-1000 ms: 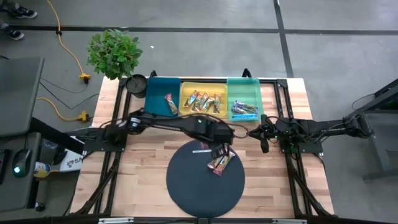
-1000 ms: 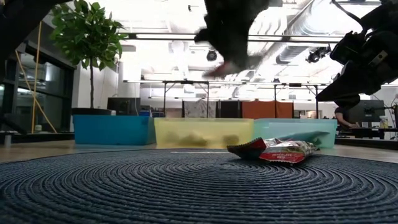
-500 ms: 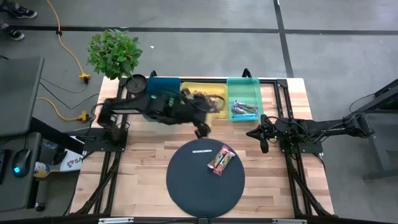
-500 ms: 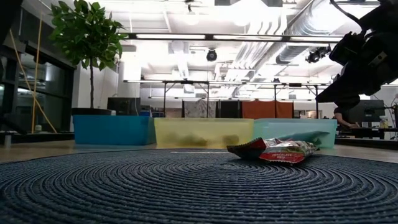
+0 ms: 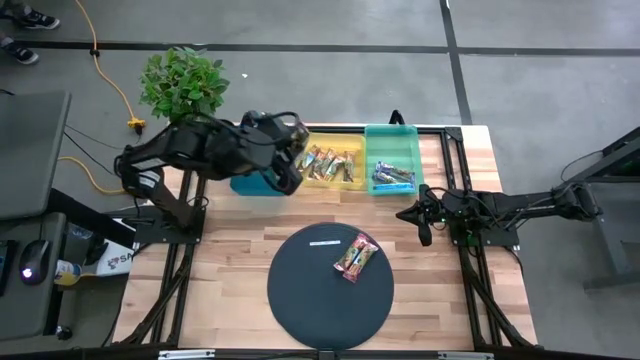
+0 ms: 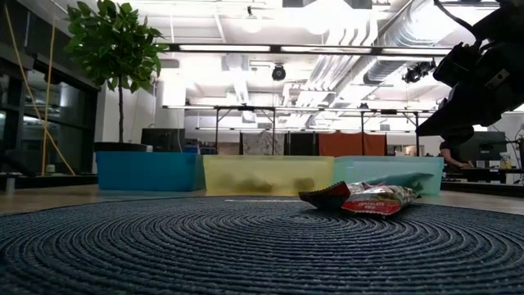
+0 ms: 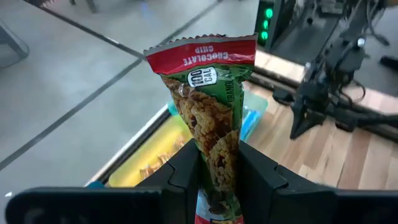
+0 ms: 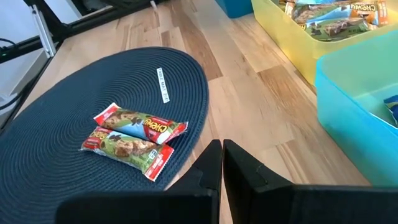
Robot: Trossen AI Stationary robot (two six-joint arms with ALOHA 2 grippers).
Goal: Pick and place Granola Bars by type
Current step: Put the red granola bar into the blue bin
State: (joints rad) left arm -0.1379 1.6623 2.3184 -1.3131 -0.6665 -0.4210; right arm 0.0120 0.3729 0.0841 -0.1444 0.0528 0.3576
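In the left wrist view my left gripper is shut on a granola bar with a red-and-green wrapper. The high view places that gripper above the blue tray, near its border with the yellow tray. Two pink-red bars lie flat, side by side, on the dark round mat; they also show in the low view and the right wrist view. My right gripper waits shut over the table right of the mat; its shut fingers show in its wrist view. My left gripper pinches the granola bar between its two fingers, across the bar's lower half. The bar is lifted clear and sticks out past the fingertips, its red crimped end farthest from them. The bar's near end shows between the fingers.
The yellow tray holds several orange-tan bars. The teal tray holds blue-purple bars. A potted plant stands at the table's far left corner. Bare wood lies between mat and trays.
My left gripper rose from the bars on the mat with one bar held. It then swung toward the table's far left, from over the mat to above the blue tray. Two bars stayed where they were on the mat. It left the low view.
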